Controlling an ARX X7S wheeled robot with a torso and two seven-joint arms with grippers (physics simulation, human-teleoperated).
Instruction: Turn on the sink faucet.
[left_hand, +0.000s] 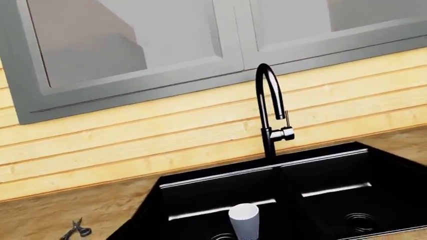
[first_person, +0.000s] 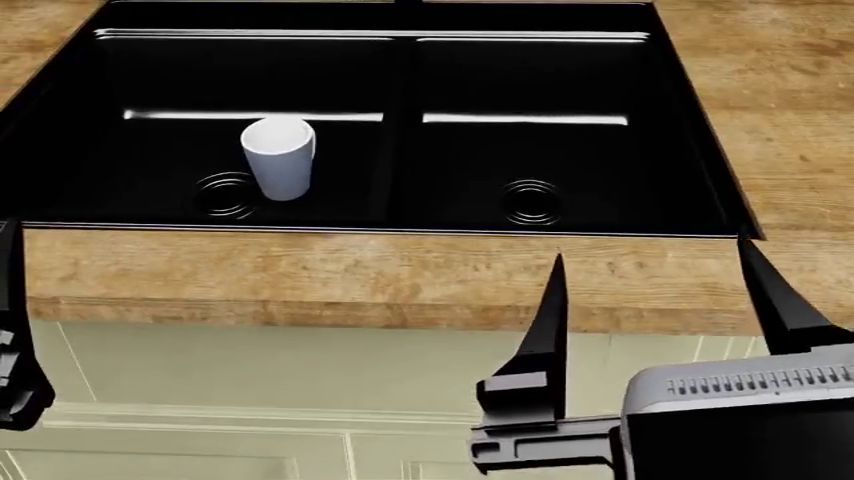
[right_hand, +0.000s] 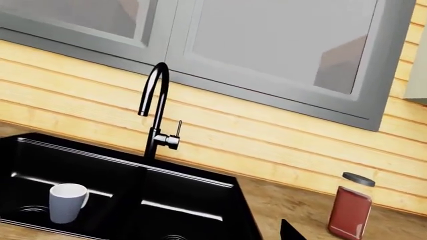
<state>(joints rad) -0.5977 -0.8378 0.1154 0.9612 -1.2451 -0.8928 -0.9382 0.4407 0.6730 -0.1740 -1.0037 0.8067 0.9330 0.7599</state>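
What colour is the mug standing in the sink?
The mug is white, standing in the glossy black sink. It shows best in the right wrist view, where its handle is visible.

Wooden countertop (first_person: 334, 275) with inset black sink (first_person: 400, 35); red jar (right_hand: 349, 210) and small metal tool (left_hand: 77, 230) on it.

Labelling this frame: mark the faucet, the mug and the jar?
faucet (right_hand: 157, 131): right wrist view, upright post.
mug (first_person: 279, 158): head view, side wall.
jar (right_hand: 349, 211): right wrist view, red body.
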